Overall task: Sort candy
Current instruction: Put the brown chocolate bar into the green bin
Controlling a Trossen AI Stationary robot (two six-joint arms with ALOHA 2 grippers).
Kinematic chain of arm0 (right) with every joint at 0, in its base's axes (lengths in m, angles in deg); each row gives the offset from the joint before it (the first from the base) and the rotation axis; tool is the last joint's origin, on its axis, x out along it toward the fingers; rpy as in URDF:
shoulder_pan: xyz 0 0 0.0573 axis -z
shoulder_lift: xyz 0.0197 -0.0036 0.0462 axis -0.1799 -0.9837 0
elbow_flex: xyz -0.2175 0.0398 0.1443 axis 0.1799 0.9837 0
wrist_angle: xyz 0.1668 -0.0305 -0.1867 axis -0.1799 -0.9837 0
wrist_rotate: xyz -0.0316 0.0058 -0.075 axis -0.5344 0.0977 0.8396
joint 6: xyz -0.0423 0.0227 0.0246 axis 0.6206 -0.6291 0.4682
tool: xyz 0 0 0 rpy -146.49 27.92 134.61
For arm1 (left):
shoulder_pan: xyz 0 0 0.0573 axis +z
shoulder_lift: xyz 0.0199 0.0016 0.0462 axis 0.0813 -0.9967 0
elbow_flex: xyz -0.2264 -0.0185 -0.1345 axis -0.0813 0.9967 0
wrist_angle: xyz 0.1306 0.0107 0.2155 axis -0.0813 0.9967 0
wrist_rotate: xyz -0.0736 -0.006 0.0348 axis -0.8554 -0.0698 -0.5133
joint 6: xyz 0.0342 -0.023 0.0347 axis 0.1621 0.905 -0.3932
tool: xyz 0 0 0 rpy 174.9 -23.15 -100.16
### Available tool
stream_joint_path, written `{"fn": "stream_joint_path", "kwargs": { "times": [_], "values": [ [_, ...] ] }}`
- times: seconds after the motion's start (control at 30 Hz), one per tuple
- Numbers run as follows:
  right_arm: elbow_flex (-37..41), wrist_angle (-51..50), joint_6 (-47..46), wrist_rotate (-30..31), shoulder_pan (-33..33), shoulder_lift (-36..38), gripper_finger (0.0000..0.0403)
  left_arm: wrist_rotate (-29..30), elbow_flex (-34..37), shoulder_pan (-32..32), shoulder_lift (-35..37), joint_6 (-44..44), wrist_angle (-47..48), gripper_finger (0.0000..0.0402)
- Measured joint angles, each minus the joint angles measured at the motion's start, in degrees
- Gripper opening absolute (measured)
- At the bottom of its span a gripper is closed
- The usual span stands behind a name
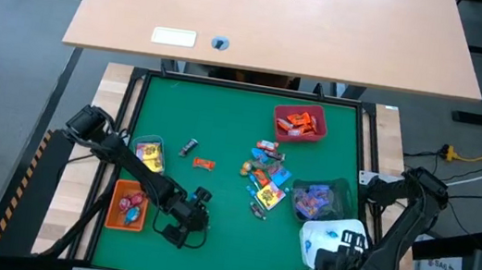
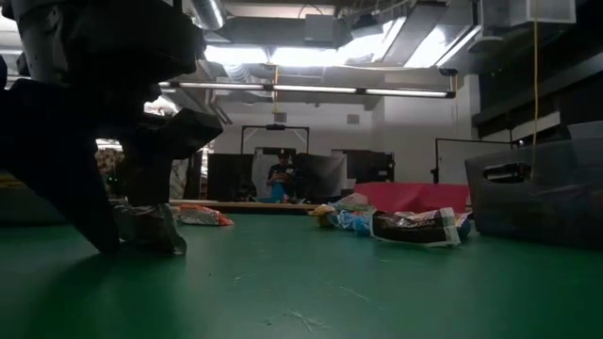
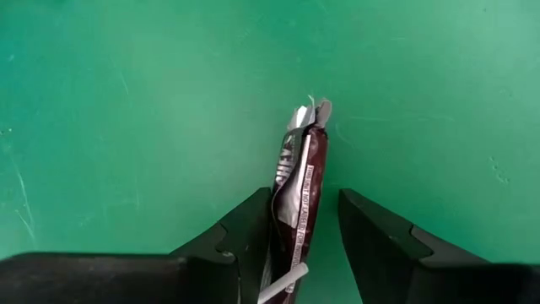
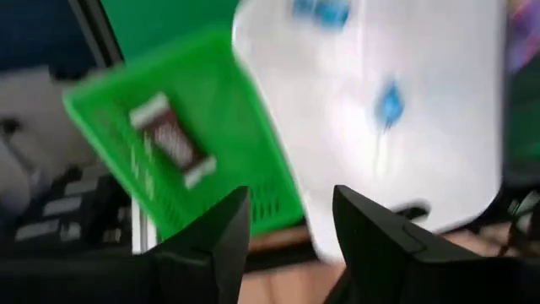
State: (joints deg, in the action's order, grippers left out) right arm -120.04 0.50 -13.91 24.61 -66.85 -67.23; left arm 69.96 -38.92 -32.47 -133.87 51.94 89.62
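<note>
My left gripper [image 3: 304,198] [image 1: 187,231] is open low over the green mat, near its near edge. A dark brown wrapped candy [image 3: 301,173] stands on edge between its fingers, its crimped end pointing out past the tips. More candy lies in a loose pile [image 1: 266,174] at the mat's middle, with two stray pieces [image 1: 205,163] to its left. My right gripper [image 4: 291,192] [image 1: 336,262] is open and holds nothing. It hovers over the white bin [image 4: 396,118] and the green bin [image 4: 169,127], which holds one dark brown candy [image 4: 170,140]. My left gripper has the dark brown candy between its two fingers, lengthwise along them. One finger [image 3: 249,232] lies against the wrapper's long side [image 3: 283,198]. The other finger [image 3: 371,241] stands a little apart from it. I cannot tell whether the candy rests on the mat.
Bins ring the mat: a red one [image 1: 300,122] at the far right, a clear one [image 1: 147,151] and an orange one [image 1: 128,206] on the left, and a clear one with blue and purple candy [image 1: 321,199] on the right. Bare mat lies between the left gripper and the pile.
</note>
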Motion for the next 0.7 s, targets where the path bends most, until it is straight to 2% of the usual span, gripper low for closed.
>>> {"fn": "stream_joint_path", "kwargs": {
  "times": [0.17,0.37,0.47,0.7],
  "values": [
    [-1.4,0.3,0.1,13.3,0.0,0.0,0.0170,-0.3,0.0,0.6,-0.1,0.1,-0.4,0.0133],
    [-1.4,1.0,0.1,26.5,0.1,0.0,0.0170,-1.1,-1.8,1.2,-0.5,0.4,0.1,0.0095],
    [-1.4,1.1,0.1,29.2,0.4,0.0,0.0170,0.0,-3.0,1.7,-0.7,0.4,0.0,0.0071],
    [-1.4,1.3,0.1,31.1,2.3,0.0,0.0170,-0.3,-5.8,3.8,-0.6,0.5,-0.7,0.0019]
  ]
}}
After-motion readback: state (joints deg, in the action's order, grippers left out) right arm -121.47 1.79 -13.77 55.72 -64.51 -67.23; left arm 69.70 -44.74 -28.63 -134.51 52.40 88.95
